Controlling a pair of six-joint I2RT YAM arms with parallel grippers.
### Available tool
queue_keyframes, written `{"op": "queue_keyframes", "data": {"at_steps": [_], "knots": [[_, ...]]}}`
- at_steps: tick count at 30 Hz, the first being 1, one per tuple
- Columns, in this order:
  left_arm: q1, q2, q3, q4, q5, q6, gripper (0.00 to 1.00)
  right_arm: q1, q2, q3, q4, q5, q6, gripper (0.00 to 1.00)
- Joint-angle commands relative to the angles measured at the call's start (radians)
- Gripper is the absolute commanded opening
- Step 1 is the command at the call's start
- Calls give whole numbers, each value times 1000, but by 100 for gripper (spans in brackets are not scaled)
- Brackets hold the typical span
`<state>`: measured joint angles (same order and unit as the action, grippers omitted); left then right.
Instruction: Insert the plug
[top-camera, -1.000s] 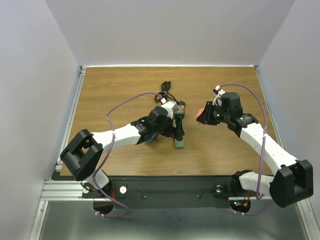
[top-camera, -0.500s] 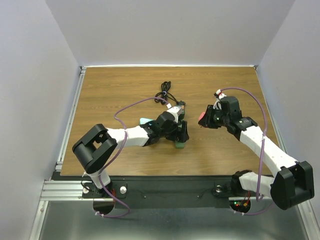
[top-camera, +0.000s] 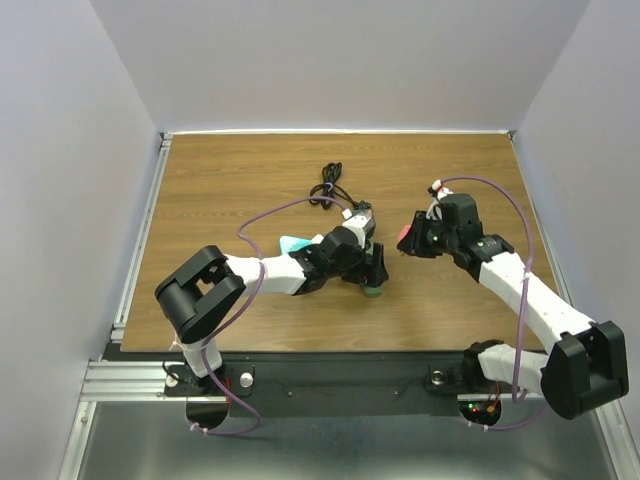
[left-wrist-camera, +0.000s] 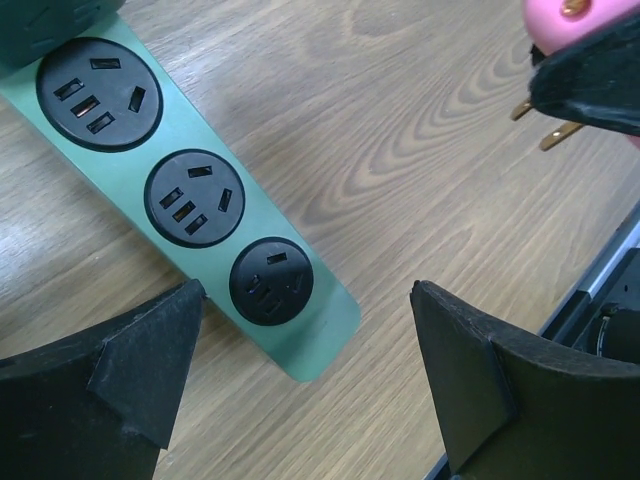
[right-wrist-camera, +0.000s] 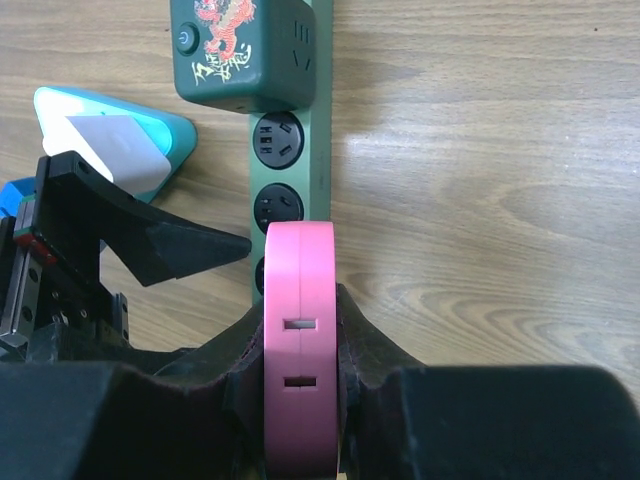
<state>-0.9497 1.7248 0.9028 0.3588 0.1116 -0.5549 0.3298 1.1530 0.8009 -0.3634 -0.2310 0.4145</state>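
Observation:
A green power strip (left-wrist-camera: 195, 190) with three round black sockets lies on the wooden table; it also shows in the right wrist view (right-wrist-camera: 318, 160), and its near end shows in the top view (top-camera: 372, 291). My left gripper (left-wrist-camera: 305, 300) is open and hovers over the strip's near end (top-camera: 366, 268), one finger on each side. My right gripper (right-wrist-camera: 300, 330) is shut on a pink plug (right-wrist-camera: 300, 300), held above the table to the right of the strip (top-camera: 405, 237). The plug's brass prongs (left-wrist-camera: 545, 125) point toward the strip.
A dark green cube with a dragon picture (right-wrist-camera: 245, 50) sits on the strip's far end. A teal and white wedge (right-wrist-camera: 110, 140) lies left of the strip (top-camera: 292, 243). A black cable bundle (top-camera: 330, 186) lies behind. The table's front edge is near.
My left gripper has swung right, over the strip's near end, which now lies a little further right. The right gripper with the plug has barely moved.

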Motion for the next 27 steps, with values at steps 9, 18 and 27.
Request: {"op": "queue_keyframes", "data": {"at_steps": [9, 18, 27], "knots": [[112, -150, 73, -159, -154, 88, 97, 118, 20, -74, 170, 33, -2, 0], [204, -26, 206, -110, -168, 108, 97, 202, 31, -98, 242, 156, -11, 0], [233, 114, 274, -51, -116, 89, 96, 307, 53, -132, 310, 298, -8, 1]]}}
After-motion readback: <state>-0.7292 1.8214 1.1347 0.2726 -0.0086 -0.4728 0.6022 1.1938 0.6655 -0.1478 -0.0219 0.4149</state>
